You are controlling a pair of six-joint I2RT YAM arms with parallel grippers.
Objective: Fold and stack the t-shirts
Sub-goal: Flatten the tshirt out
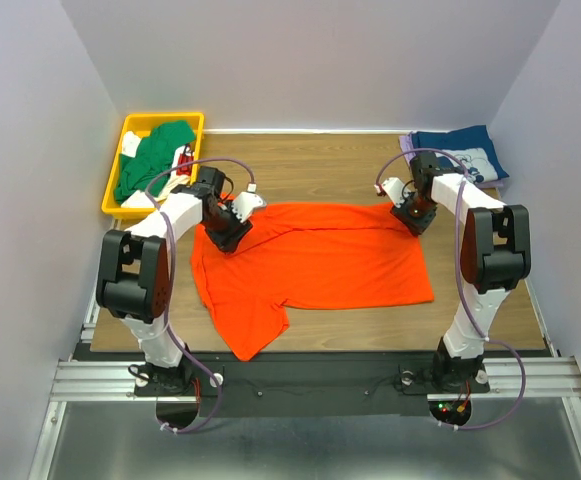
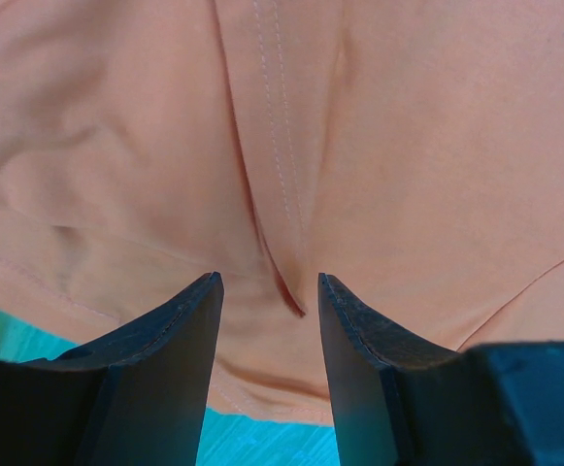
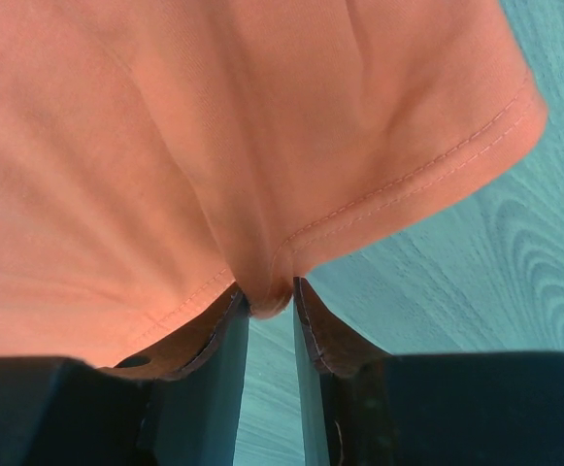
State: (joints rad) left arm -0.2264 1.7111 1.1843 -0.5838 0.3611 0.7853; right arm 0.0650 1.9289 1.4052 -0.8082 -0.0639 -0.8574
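The bright orange t-shirt (image 1: 310, 260) lies spread across the middle of the table, one sleeve hanging toward the near edge. My left gripper (image 1: 228, 235) is down on its far left part. In the left wrist view that gripper (image 2: 267, 282) is open, its jaws straddling a crease in the orange cloth (image 2: 379, 146). My right gripper (image 1: 410, 218) sits at the shirt's far right corner. Seen from the right wrist, it (image 3: 267, 286) is still slightly open around a fold of the stitched hem (image 3: 398, 184). A green t-shirt (image 1: 155, 155) lies in the bin. The navy t-shirt (image 1: 460, 155) rests on a lavender one (image 1: 407, 143) at the back right.
The yellow bin (image 1: 165, 117) stands at the back left, close behind the left arm. White walls close in the table on both sides and at the back. Bare wood (image 1: 310, 165) shows between the bin and the folded pile.
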